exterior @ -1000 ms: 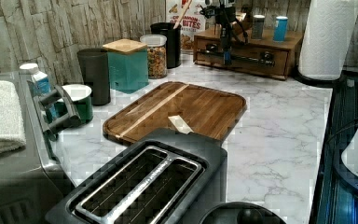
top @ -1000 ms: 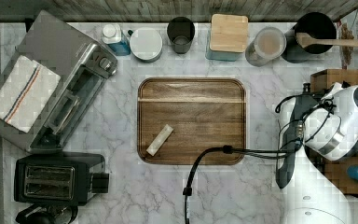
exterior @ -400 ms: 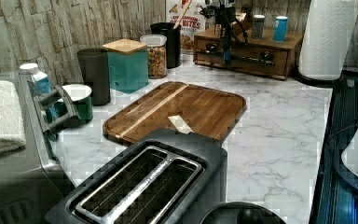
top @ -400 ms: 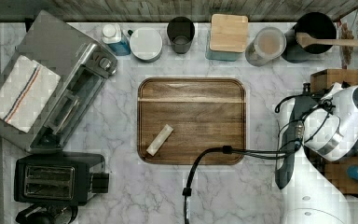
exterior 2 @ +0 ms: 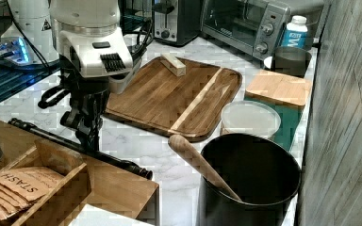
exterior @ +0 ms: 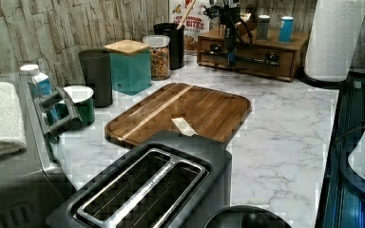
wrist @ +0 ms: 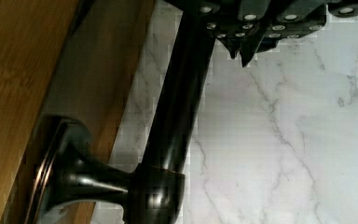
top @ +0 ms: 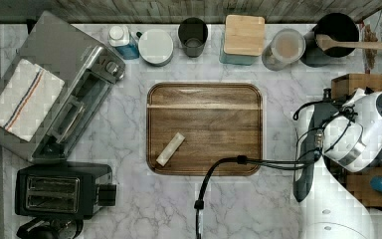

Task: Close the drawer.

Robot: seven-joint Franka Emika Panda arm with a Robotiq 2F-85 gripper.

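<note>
Top view: the white arm occupies the right edge of the frame above the wooden drawer (top: 350, 82) unit, with the serving tray (top: 204, 128) at centre of the marble bench (top: 129, 199). Right view: at lower left the claw (exterior 2: 90, 136) points down at the long black bar handle (exterior 2: 75, 147) on the drawer front. Wrist view: the handle runs up the frame centre, the claw (wrist: 240, 49) fingertips nearly together just beside it, holding nothing.
</note>
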